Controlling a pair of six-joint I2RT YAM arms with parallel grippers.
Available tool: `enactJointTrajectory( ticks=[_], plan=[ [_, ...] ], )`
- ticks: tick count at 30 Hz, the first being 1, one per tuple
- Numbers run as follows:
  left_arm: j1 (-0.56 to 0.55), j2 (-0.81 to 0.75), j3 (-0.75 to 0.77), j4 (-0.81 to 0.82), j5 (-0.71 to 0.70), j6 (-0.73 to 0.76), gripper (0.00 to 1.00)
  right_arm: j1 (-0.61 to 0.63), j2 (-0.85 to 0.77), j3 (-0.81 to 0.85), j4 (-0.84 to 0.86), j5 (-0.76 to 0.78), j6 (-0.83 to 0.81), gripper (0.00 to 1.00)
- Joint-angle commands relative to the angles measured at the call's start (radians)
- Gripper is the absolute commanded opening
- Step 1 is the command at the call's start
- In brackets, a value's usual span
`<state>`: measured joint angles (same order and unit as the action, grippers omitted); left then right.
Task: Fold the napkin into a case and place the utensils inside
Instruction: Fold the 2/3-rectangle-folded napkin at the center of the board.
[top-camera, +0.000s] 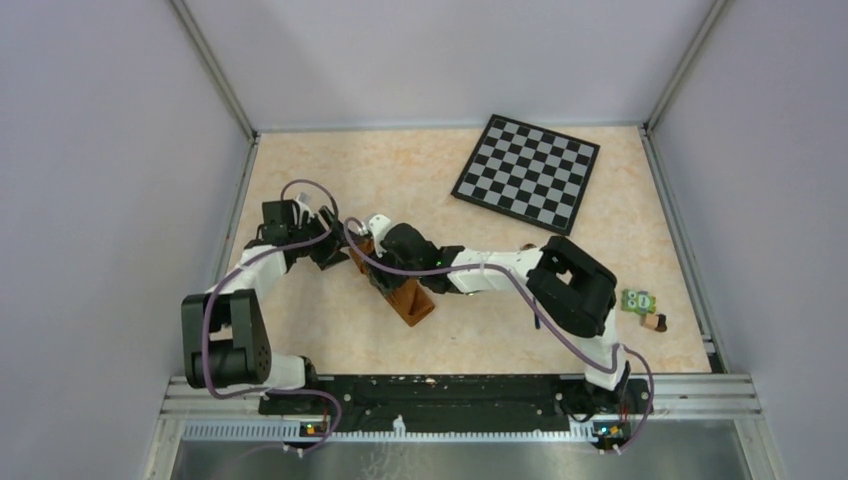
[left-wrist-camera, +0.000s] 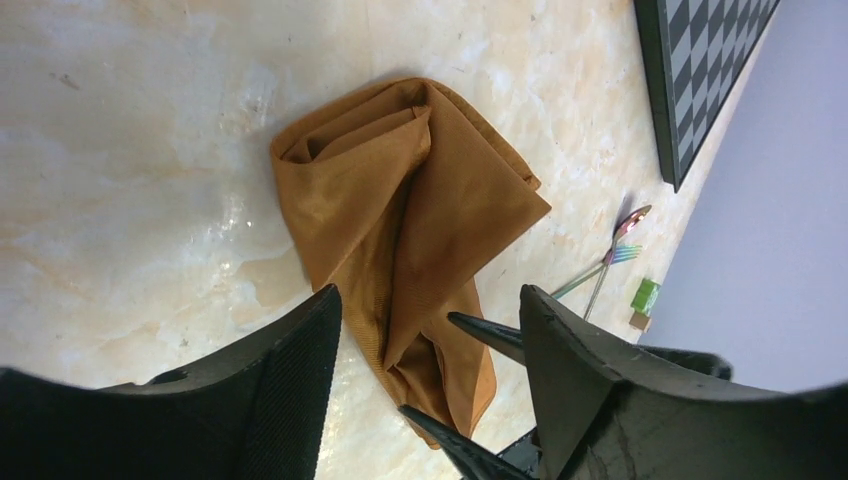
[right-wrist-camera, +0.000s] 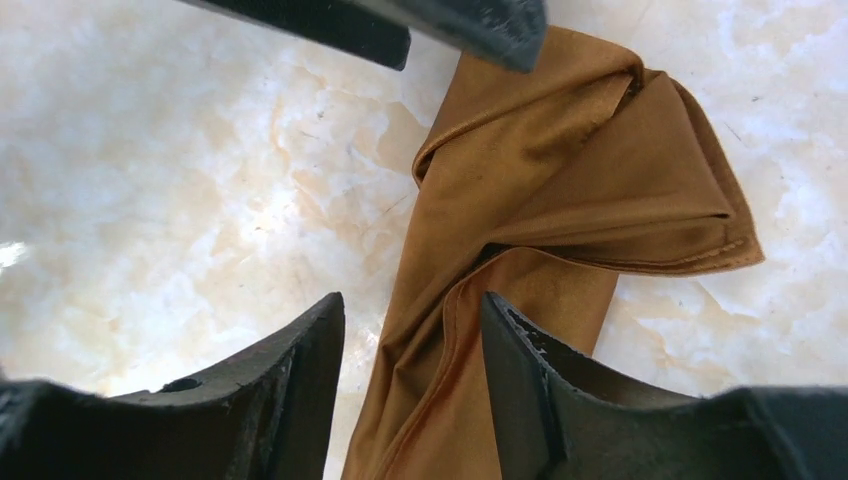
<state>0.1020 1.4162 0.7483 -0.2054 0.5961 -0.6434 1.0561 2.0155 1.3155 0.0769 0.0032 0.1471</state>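
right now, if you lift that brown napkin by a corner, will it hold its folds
Probably not: the napkin lies in soft, loose creases, so it would likely droop and unfold. It looks thin, so a push may bunch it rather than slide it whole.

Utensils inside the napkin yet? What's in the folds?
No. The fork and spoon lie bare on the table, apart from the napkin. Its open folds show only cloth; the deeper layers are covered and cannot be seen.
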Motion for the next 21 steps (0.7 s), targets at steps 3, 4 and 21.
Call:
enactJointTrajectory(
  ticks=[3,4,21],
  plan=[
    [0.005,-0.089,-0.039,-0.007,0.032,0.039,0.73,-0.050,-0.169,-0.044,0.101,-0.106,0.153,0.55],
    [0.005,-0.095,-0.042,-0.009,0.036,0.040,0.73,-0.058,-0.184,-0.053,0.096,-0.107,0.187,0.56],
    [0.005,-0.074,-0.050,-0.017,0.040,0.067,0.74,-0.269,-0.027,-0.084,0.269,-0.343,0.578,0.71]
  ],
)
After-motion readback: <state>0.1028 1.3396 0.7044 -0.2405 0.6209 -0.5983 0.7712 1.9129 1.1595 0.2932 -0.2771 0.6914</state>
